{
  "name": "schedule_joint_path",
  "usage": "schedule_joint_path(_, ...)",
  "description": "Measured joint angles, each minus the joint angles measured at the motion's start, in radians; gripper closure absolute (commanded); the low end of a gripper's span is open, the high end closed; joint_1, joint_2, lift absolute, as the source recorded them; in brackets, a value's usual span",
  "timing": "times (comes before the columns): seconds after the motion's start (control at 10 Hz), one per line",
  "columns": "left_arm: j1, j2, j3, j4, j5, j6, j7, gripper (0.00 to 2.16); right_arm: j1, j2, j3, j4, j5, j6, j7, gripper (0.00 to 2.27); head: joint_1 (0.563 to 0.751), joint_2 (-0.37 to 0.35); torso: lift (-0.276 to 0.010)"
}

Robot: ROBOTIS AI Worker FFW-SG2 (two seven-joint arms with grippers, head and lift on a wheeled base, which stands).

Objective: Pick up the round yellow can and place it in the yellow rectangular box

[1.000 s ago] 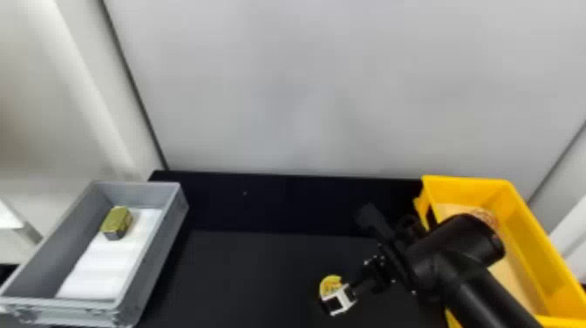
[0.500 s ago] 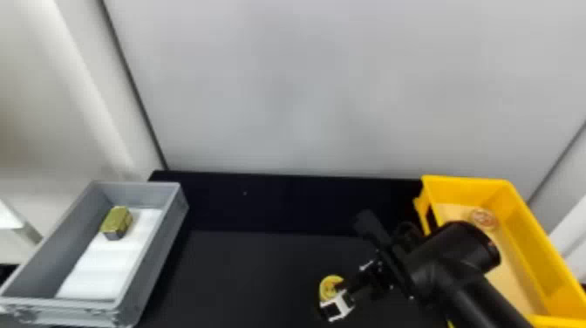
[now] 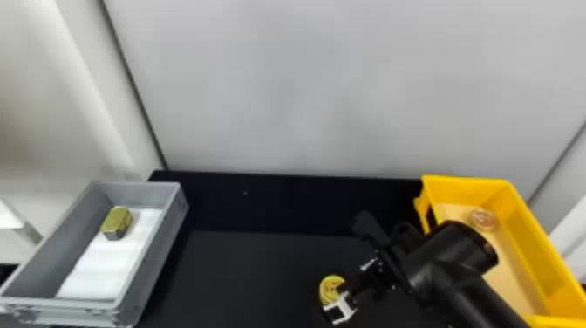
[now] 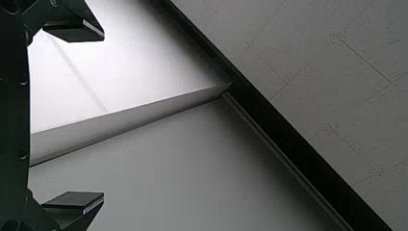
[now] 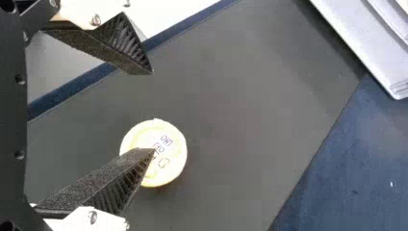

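Round yellow can [image 5: 174, 151] sat on the dark counter [image 3: 248, 270], its round face up with some dark marks on it. The right end effector [image 5: 153, 111] had its fingers well apart. One finger lay across part of the can in the right wrist view; whether it touched or only hung above, I could not tell. The can was off centre, nearer that finger, so the likely next need was to shift sideways until both fingers straddled it.

It looked like a stiff, squat tin, probably fairly light, though its contents were a guess. The best hold seemed to be low on the curved side, straight across the middle. A smooth wall could slip or roll out if pinched off centre, and a fingertip coming down on the top might skid it away. A firm, even squeeze should do it no harm.

The yellow rectangular box [image 3: 464, 192] stood to the robot's right, beyond the forearm, awaiting the can. The left end effector [image 4: 103, 115] was empty, fingers spread.
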Motion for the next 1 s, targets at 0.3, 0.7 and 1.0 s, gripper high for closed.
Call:
schedule_joint_path(0.3, -0.005, -0.003, -0.005, 0.001, 0.000, 0.001, 0.000, 0.11, 0.005, 0.000, 0.005, 0.009, 0.066, -0.027, 0.022, 0.15, 0.663, 0.054, -0.010)
schedule_joint_path(0.7, -0.009, -0.007, -0.009, 0.004, 0.000, 0.000, 0.000, 0.11, -0.001, 0.004, 0.022, 0.063, 0.103, -0.096, 0.029, 0.15, 0.663, 0.054, -0.010)
schedule_joint_path(1.0, -0.003, -0.007, -0.006, 0.004, -0.001, -0.001, 0.000, 0.11, -0.015, 0.006, 0.029, 0.074, 0.106, -0.125, 0.025, 0.14, 0.663, 0.054, -0.010)
